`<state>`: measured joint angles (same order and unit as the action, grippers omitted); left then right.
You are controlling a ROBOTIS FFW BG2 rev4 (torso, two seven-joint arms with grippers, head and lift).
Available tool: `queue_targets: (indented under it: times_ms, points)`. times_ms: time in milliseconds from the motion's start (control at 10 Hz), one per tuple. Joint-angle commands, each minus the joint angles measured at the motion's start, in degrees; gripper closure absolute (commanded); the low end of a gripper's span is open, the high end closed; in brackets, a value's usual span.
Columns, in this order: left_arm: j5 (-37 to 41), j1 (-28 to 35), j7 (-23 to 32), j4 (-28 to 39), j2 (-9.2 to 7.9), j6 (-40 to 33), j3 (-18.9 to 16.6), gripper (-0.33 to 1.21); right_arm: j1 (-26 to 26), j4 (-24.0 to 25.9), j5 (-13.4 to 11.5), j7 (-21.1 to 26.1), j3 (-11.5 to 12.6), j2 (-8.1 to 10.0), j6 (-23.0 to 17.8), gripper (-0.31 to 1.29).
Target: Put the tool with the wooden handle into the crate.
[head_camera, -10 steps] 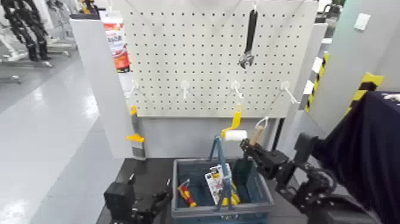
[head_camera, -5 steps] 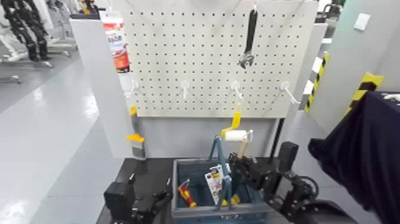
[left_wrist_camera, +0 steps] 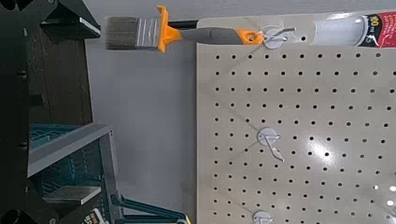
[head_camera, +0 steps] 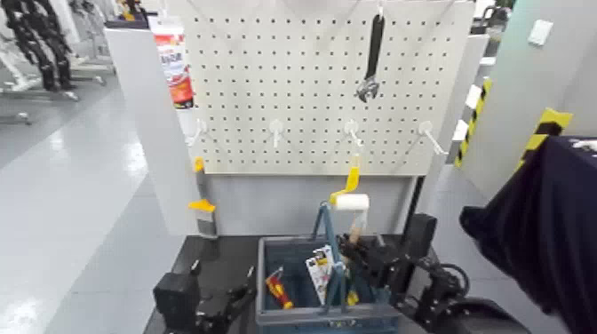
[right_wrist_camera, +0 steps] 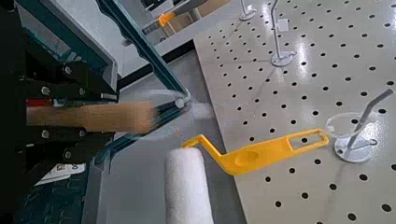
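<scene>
Keeping my right gripper (head_camera: 345, 248) over the crate (head_camera: 293, 317) — trowel (right_wrist_camera: 112, 117) handle within it, hold or release I can't tell; left gripper (head_camera: 250, 286) beside the crate, wide open, empty.

Your head view is bright and evenly lit, with a whitish shine on the floor (head_camera: 98, 204) at the left of the frame and the dark cloth (head_camera: 542, 213) at the right showing little detail. In your left wrist view, a soft glare spot sits on the pegboard (left_wrist_camera: 299, 121), right of centre. Your right wrist view shows the wooden handle (right_wrist_camera: 103, 117) softly blurred at left, while the board's holes look crisper.
</scene>
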<state>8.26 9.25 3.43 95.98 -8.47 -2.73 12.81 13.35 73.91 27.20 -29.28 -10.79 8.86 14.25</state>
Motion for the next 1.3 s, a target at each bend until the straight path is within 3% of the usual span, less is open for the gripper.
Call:
queue_targets:
  times_ms: [100, 200, 400, 700, 1000, 1300]
  points:
    - [0.00, 0.16, 0.00, 0.09, 0.03, 0.00, -0.07, 0.12, -0.87, 2.12, -2.06, -0.43, 2.26, -0.33, 1.40, 0.22]
    - [0.00, 0.16, 0.00, 0.09, 0.12, 0.00, -0.16, 0.12, -1.49, 3.96, -3.99, 0.36, 3.32, -0.51, 1.40, 0.04]
    - [0.00, 0.24, 0.00, 0.18, 0.21, 0.09, -0.16, 0.12, -3.07, 7.57, -7.77, 2.21, 5.16, -0.60, 1.13, 0.07]
    - [0.00, 0.24, 0.00, 0.18, 0.21, 0.27, -0.16, 0.12, -6.58, 14.07, -11.55, 6.08, 7.10, -0.86, 0.25, 0.07]
    - [-0.09, 0.51, 0.00, 0.27, 0.30, 0.27, -0.33, 0.12, -14.58, 22.68, -14.54, 16.36, 8.15, -1.65, -4.67, 0.07]
    - [-0.09, 0.60, 0.09, 0.35, 0.30, 0.35, -0.42, 0.12, -20.29, 27.78, -19.20, 21.81, 8.41, -2.71, -7.22, 0.07]
